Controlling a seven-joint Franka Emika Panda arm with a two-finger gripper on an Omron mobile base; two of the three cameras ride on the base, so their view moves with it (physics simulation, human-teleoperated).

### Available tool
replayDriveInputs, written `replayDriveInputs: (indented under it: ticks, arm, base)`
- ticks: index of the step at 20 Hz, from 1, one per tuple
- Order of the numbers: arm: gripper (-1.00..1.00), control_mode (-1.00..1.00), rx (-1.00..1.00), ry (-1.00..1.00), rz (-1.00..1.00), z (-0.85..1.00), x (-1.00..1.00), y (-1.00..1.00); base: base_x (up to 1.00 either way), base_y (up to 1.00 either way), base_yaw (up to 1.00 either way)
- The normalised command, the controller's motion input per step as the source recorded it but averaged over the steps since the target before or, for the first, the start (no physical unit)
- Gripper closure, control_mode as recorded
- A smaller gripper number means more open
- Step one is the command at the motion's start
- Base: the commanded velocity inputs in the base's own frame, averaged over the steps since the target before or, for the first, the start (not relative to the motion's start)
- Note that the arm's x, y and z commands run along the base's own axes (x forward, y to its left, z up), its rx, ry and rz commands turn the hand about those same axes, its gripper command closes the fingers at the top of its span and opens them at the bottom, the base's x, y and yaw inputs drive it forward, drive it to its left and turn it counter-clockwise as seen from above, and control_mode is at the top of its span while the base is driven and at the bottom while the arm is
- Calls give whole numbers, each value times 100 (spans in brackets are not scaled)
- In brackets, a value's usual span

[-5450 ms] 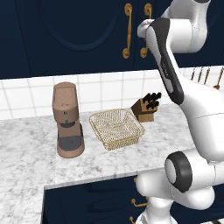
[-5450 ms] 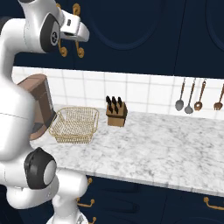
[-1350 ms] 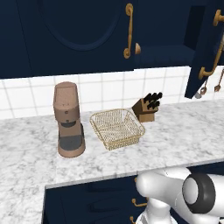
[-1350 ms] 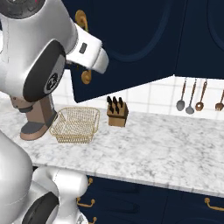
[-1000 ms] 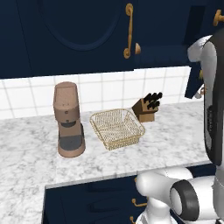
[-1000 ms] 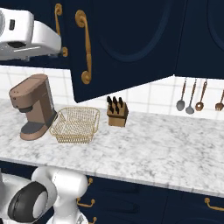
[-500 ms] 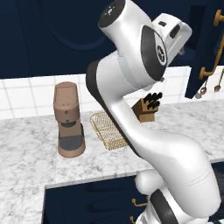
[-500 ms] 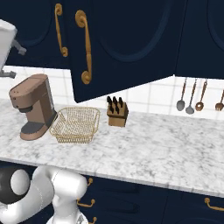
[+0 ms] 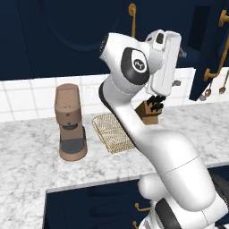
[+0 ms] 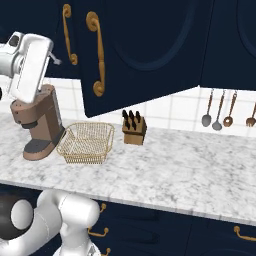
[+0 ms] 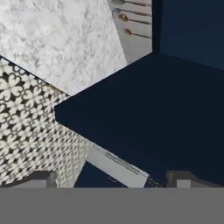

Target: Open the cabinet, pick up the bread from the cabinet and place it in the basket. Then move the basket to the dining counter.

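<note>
Now you have one basket (image 10: 86, 143) at centre left of the right base view, on the marble counter (image 10: 180, 165), between one brown coffee machine (image 10: 36, 122) and one knife block (image 10: 134, 131). One cabinet (image 10: 145, 50) door stands swung open above. Four utensils (image 10: 220, 115) hang at right. Your end effector (image 11: 113, 177) is spread wide, grasping nothing.

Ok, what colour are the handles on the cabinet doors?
Brass-gold, against dark navy cabinet doors. The handles show best in the right base view.
</note>
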Motion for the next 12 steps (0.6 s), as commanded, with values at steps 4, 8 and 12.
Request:
replayDriveInputs:
  ticks: [4,8,12]
  arm:
    - [-100,-100,-6,35,-16,0,46,-83]
    - [-100,-100,1,19,-19,0,16,-93]
    - [-100,-100,12,4,-20,11,-51,-100]
  base:
    - [0,0,0]
    - [0,0,0]
    - [0,0,0]
